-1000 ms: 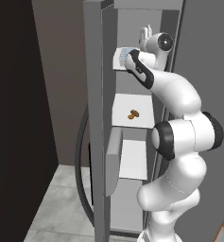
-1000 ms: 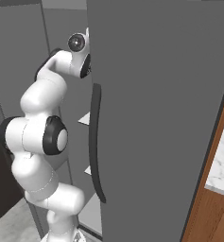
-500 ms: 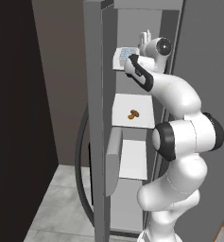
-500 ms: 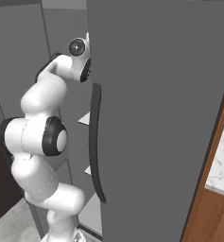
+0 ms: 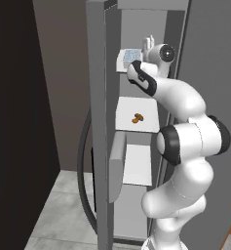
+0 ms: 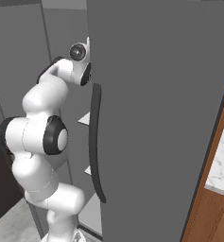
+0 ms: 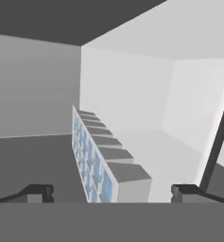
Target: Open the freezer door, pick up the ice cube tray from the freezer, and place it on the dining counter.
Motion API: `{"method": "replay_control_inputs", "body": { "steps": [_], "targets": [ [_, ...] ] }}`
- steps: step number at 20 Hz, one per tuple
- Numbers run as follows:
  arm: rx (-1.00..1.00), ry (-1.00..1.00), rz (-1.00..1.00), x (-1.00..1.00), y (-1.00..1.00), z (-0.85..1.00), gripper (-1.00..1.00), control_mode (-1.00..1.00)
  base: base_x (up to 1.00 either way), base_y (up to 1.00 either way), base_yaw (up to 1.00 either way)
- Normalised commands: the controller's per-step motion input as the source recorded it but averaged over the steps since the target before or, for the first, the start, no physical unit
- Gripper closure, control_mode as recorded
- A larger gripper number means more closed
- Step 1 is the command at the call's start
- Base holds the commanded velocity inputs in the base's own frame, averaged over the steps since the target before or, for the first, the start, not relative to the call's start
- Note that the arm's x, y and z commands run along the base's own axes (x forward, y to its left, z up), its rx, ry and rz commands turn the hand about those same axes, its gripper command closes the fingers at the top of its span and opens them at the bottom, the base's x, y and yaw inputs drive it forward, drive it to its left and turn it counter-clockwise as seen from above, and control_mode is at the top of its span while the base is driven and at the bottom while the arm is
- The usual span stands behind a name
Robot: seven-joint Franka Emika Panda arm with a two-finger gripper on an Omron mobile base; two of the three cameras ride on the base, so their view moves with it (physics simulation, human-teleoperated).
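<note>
Grey tiled floor [image 5: 53,205] and a dark wall framed the tall grey freezer [image 5: 141,14], whose freezer door [image 5: 98,122] stood swung open edge-on in the left base view, its long dark curved handle [image 5: 83,180] bowing out toward the floor. Inside, white shelves were stacked one above another; the ice cube tray [image 5: 129,56], pale blue, lay on the upper shelf [image 5: 122,66], and a small brown food item [image 5: 137,117] sat alone on the shelf below, well apart from the tray. White and dark-jointed, the arm reached up into the compartment with the tool [image 5: 148,45] at the level of the upper shelf, just beside the tray. From the hand view the tray [image 7: 97,160] ran away from the camera, its compartments showing blue along one side, and it lay between the two dark finger tips [image 7: 38,193], which stood wide apart on either side of it with nothing clamped; whether either tip touched the tray could not be told. In the right base view the second grey door [image 6: 160,118] with its own dark handle [image 6: 94,142] hid the shelf, and a corner of the white marble bench [image 6: 222,165] over brown wood showed at the lower right
</note>
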Motion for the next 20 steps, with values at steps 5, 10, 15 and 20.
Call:
{"method": "replay_control_inputs", "body": {
  "steps": [5,10,15,20],
  "targets": [
    [0.0,0.0,0.0,0.07,0.0,-0.07,-1.0,-1.0,0.0,0.0,0.0],
    [0.0,0.0,0.0,0.05,0.0,-0.08,-1.0,-1.0,0.0,0.0,0.0],
    [0.0,0.0,0.0,0.03,0.0,-0.11,-1.0,-1.0,0.0,0.0,0.0],
    [0.0,0.0,0.0,0.0,0.0,-0.09,-1.0,-1.0,0.0,0.0,0.0]
  ]
}}
